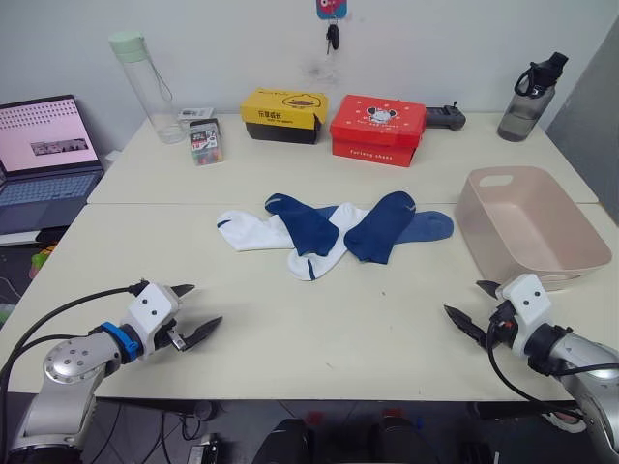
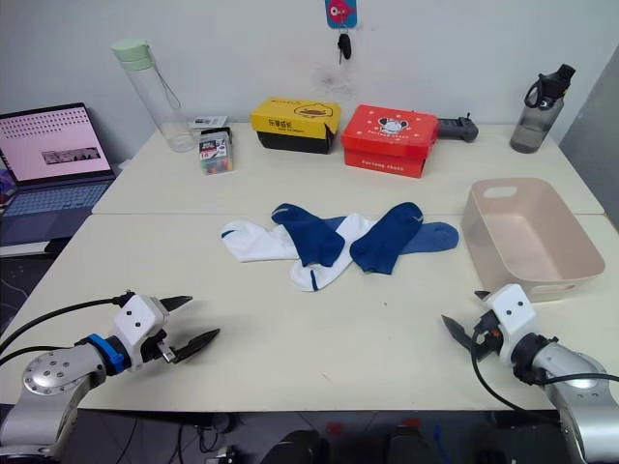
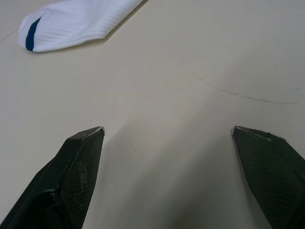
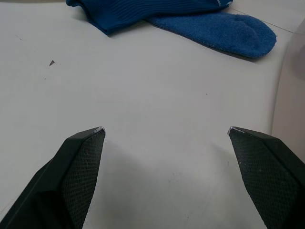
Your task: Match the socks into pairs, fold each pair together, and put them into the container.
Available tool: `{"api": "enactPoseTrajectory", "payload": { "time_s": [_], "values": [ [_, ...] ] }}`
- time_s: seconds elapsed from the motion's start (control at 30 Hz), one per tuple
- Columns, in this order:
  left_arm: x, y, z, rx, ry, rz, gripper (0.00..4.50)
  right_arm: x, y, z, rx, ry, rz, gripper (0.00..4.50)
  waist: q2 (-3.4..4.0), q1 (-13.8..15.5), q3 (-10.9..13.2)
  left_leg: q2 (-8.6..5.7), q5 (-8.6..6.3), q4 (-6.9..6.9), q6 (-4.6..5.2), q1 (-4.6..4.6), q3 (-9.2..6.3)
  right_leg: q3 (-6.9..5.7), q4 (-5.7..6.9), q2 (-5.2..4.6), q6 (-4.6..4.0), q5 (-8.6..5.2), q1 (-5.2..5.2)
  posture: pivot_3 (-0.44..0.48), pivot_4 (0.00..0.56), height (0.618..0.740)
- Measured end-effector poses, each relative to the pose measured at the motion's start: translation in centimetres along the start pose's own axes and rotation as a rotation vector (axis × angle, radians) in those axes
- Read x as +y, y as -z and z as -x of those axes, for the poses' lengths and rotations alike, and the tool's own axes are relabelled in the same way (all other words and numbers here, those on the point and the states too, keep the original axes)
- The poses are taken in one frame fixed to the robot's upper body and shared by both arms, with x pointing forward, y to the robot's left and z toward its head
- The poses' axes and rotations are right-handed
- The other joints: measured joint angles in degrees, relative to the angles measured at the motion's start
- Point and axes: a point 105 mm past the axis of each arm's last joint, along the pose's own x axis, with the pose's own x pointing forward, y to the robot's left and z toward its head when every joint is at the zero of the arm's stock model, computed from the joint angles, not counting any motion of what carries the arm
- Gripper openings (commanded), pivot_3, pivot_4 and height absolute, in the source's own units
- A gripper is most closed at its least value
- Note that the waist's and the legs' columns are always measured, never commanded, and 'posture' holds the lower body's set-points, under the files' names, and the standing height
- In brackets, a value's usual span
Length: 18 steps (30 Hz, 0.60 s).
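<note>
Blue sock point(image 1: 418, 226) half under navy sock point(image 1: 380, 227)

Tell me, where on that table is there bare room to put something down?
The widest bare patch is the front strip between the left end effector and right end effector, below the socks. Another runs between the socks and the red box and yellow box. The sock pile is crowded; the container takes the right side.

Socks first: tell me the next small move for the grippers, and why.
Probably reach the left gripper forward to the white sock at the pile's left end. Both grippers are open and hold nothing, the right gripper included. The socks lie overlapped mid-table, unpaired, and the container has nothing in it.
</note>
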Motion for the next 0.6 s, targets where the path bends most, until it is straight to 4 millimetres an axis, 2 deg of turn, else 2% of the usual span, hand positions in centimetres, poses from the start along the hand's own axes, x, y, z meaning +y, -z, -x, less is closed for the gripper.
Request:
{"api": "enactPoseTrajectory", "payload": {
  "time_s": [0.23,0.37,0.6],
  "values": [
    [-0.6,-0.4,0.0,-0.027,0.044,0.097,4.5,0.5,0.5,0.3,-0.004,0.0,-0.013,4.46,0.0,0.0,0.0,0.0,0.0,0.0,0.0,-0.02,-0.03,-0.02,-0.01,0.0,0.0,0.0,-0.01,0.0,0.15,0.726],
    [-0.6,-0.6,-0.3,-0.069,0.049,0.158,4.5,1.1,-0.7,0.4,-0.061,0.0,0.015,4.46,-0.05,0.0,0.0,0.0,0.0,0.01,-0.01,-0.01,-0.06,-0.05,0.01,0.01,0.0,0.0,0.0,0.0,0.15,0.726],
    [-0.6,-1.4,-0.1,-0.129,0.063,0.19,4.5,1.5,-1.1,0.9,-0.113,-0.018,0.015,4.46,-0.06,0.0,0.0,0.0,0.01,0.01,-0.01,-0.01,-0.07,-0.05,-0.01,0.01,0.0,0.0,0.01,0.0,0.15,0.726]
  ]
}}
